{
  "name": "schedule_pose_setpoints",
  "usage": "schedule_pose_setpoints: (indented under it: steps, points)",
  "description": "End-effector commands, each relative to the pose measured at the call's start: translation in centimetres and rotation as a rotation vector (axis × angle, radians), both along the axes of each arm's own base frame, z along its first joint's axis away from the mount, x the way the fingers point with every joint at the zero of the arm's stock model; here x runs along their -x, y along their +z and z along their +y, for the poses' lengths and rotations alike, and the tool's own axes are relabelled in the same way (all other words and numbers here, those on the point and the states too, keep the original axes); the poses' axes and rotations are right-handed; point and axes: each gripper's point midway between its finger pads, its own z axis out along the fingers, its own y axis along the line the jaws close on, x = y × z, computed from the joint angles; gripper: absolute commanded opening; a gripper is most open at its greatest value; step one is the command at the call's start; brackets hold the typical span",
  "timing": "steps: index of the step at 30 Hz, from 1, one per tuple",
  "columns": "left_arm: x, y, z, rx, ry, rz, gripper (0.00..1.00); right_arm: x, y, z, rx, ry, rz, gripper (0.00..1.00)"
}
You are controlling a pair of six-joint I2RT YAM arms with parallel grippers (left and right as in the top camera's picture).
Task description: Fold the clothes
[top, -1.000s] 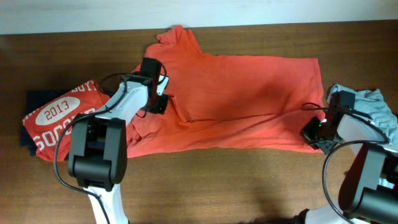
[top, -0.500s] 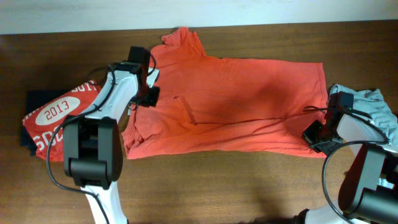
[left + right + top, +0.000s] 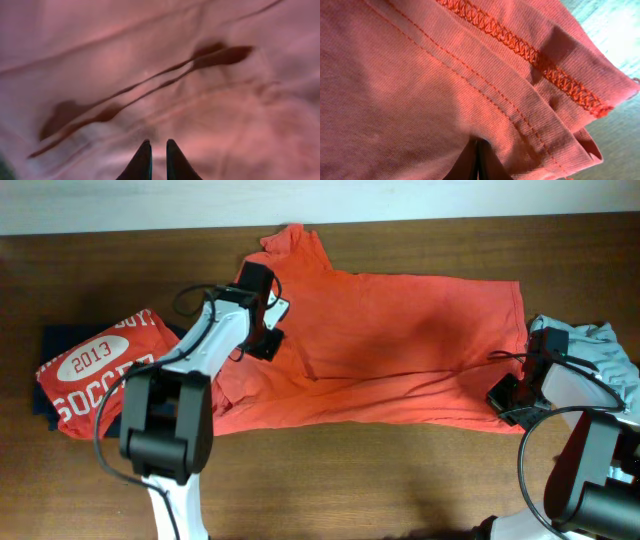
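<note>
Clothes cover much of the wooden desk point(image 3: 350, 480). A spread orange-red T-shirt point(image 3: 400, 330) lies flat across the middle, and its raised sleeve point(image 3: 290, 245) reaches almost to the desk's far edge. Its right edge ends just beside a pale grey-blue one point(image 3: 605, 345) bunched at the right rim. Its lower left corner is rumpled next to the left arm. At the far left sits a folded orange-red T-shirt point(image 3: 95, 375) with white SOCCER lettering, on top of a dark navy one point(image 3: 58, 340) that shows along its upper left. The widest bare stretch of desk runs along the near side, between the two arm bases; a thin strip is also bare behind the shirt's top edge. The left hand point(image 3: 157, 150) hovers over the shirt's upper left, near the sleeve. Its fingers are parted by only a thin slit, and no cloth is seen pinched between them. The right hand point(image 3: 477, 152) is at the shirt's lower right corner. Its fingers are pressed together on the stitched hem point(image 3: 520, 60), and the fabric gathers into its tips.
</note>
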Motion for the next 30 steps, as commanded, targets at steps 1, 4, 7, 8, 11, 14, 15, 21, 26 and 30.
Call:
schedule_pose_setpoints:
  steps: [1,4,7,8,11,14,15,21,26,30]
  points:
    - [-0.3,-2.5,0.9,-0.014,0.001,0.017,0.11,4.3,-2.1,-0.8,0.06,-0.012,0.182,0.06]
    - [-1.4,-3.3,1.7,-0.025,0.021,-0.011,0.11,4.9,-2.0,-0.6,0.051,-0.011,0.207,0.07]
    - [-2.8,-3.9,2.9,-0.028,0.076,-0.052,0.11,5.4,-1.9,-0.8,0.066,-0.013,0.228,0.07]
    - [-3.3,-4.2,3.7,-0.039,0.118,-0.068,0.11,5.5,-1.9,-0.9,0.073,-0.012,0.234,0.06]
    - [-4.2,-4.7,5.7,-0.044,0.216,-0.09,0.11,6.0,-1.7,-1.6,0.114,-0.008,0.257,0.07]
    - [-4.3,-5.2,7.5,-0.046,0.263,-0.083,0.11,6.2,-1.5,-2.1,0.147,-0.006,0.27,0.07]
    - [-4.4,-5.2,8.0,-0.046,0.274,-0.083,0.11,6.0,-1.6,-2.1,0.145,-0.006,0.261,0.08]
    - [-4.8,-4.0,8.7,-0.048,0.29,-0.076,0.14,4.7,-1.8,-1.1,0.071,0.046,0.21,0.19]
    - [-5.8,0.0,8.1,-0.05,0.275,-0.072,0.22,2.7,-0.1,-0.4,0.026,0.064,0.117,0.24]
    - [-6.0,5.3,7.4,-0.052,0.262,-0.059,0.27,0.5,3.2,-0.1,0.013,0.098,-0.024,0.32]
